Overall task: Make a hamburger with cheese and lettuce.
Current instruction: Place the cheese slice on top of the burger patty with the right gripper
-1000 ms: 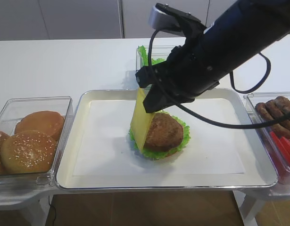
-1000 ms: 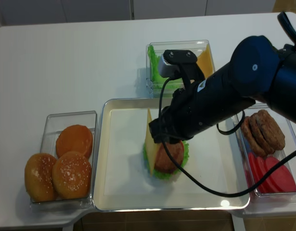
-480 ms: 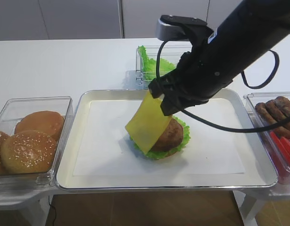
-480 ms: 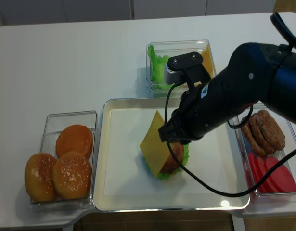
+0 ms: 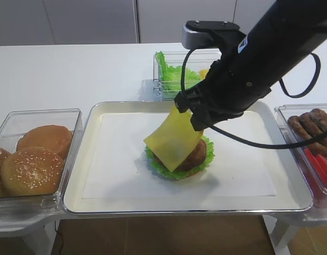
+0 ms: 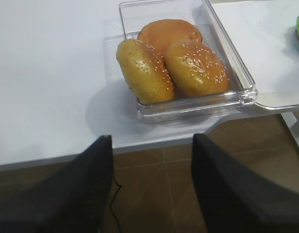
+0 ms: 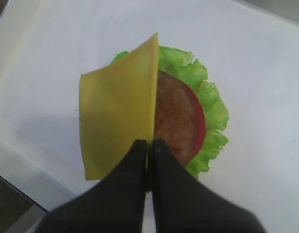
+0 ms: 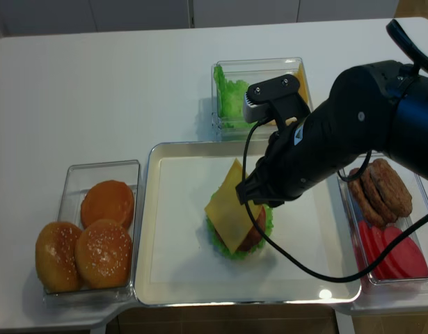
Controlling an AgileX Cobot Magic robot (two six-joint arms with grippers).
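Clearly, right fingers pinch the cheese above the hamburger.

a lab mock-up of a food-prep counter, not a real kitchen. a plain white table stands before blank grey cabinet fronts, with brown floor below its edge. a metal tray sits in the middle, ringed by clear plastic bins of buns, lettuce leaves, patties and red slices. a black robot arm with loose cable works over it.
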